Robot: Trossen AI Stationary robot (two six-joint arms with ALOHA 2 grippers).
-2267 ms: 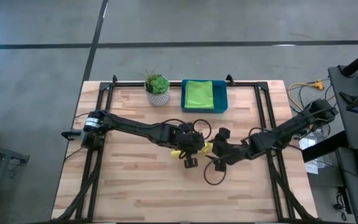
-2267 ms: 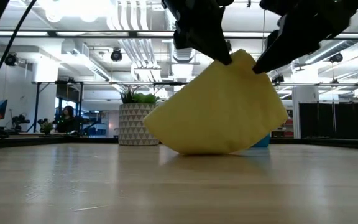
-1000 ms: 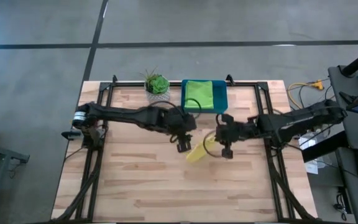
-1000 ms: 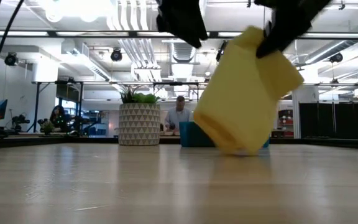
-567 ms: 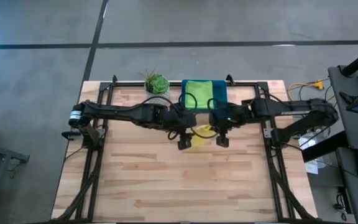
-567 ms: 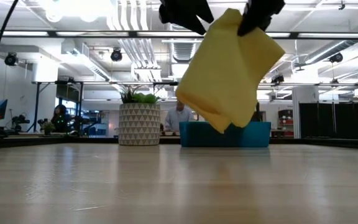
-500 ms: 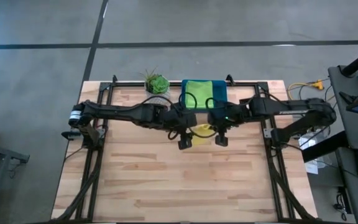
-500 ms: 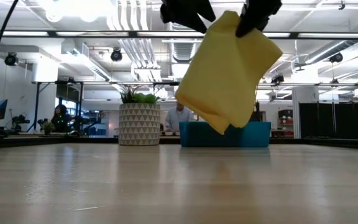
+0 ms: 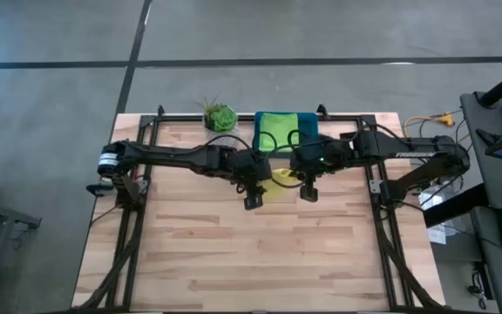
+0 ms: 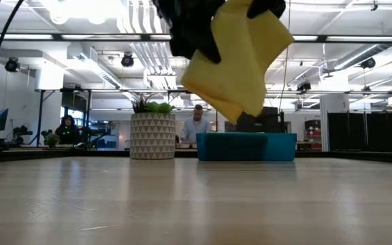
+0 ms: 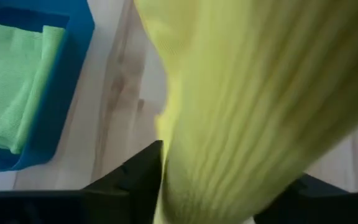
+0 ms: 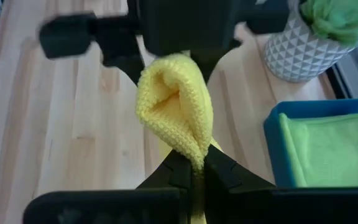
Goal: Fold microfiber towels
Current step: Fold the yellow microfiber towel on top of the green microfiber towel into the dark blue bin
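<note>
Regrasping step in hand: soft yellow microfiber towel (image 10: 240, 58), folded over, hanging clear above the wooden worktop (image 9: 216, 253) just in front of the rigid blue plastic tray (image 9: 308, 122) with a folded light green cloth (image 9: 274, 133) inside. Right claw (image 12: 194, 163) clenched on the towel's upper fold; left claw (image 9: 253, 187) just beside, towel draped between its fingers, grip impossible to tell. Next, probably: close the left claw on the towel, then draw it open between both claws.

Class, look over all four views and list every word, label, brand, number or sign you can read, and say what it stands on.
None can be read.
Right arm: a pale line of lettering along one link, too small to read.
Yellow towel, blue tray, plant pot and tabletop: no lettering shows on them.
</note>
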